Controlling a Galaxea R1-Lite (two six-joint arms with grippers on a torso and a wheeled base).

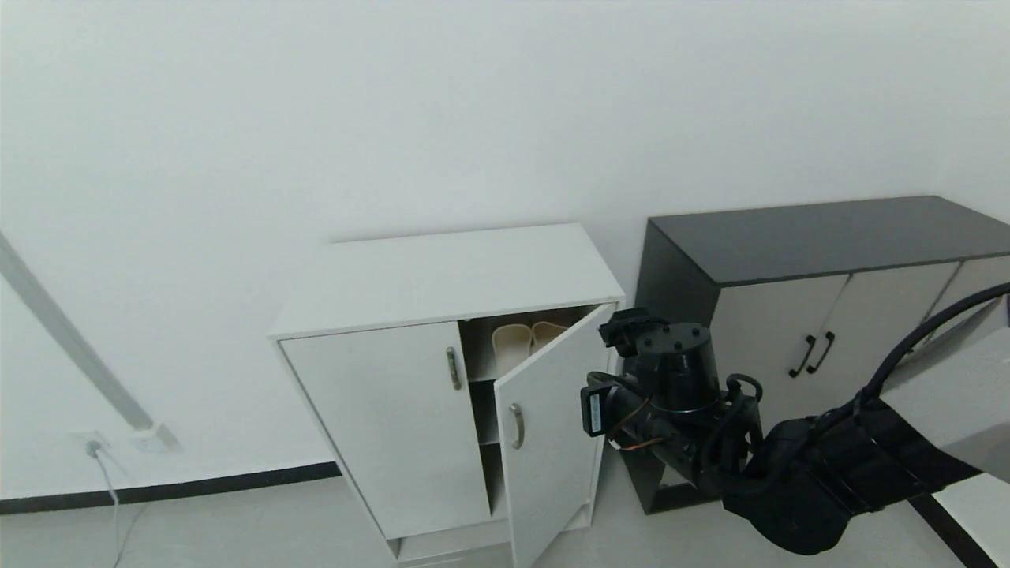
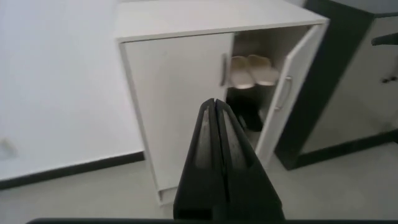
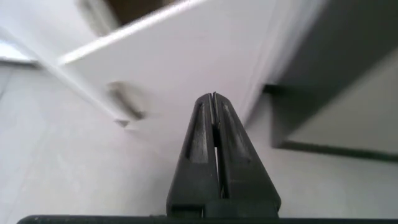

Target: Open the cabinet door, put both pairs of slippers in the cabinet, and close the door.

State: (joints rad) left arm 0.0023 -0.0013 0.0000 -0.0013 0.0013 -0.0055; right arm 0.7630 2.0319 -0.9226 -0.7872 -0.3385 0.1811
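The white cabinet [image 1: 450, 276] stands against the wall with its left door shut and its right door [image 1: 552, 442] swung partly open. A beige pair of slippers [image 1: 525, 341] lies on the upper shelf inside. In the left wrist view a dark pair [image 2: 252, 115] shows on the shelf below the beige pair [image 2: 252, 70], partly behind my fingers. My right gripper [image 3: 214, 96] is shut with nothing in it, its tip close to the outer face of the open door, to one side of the door's handle [image 3: 124, 99]. My left gripper [image 2: 214, 102] is shut and empty, some way back from the cabinet front.
A grey cabinet with a dark top [image 1: 828, 237] stands directly right of the white one, close behind the open door. A wall socket with a cable [image 1: 95, 446] sits low on the left wall. Bare floor lies in front of the cabinets.
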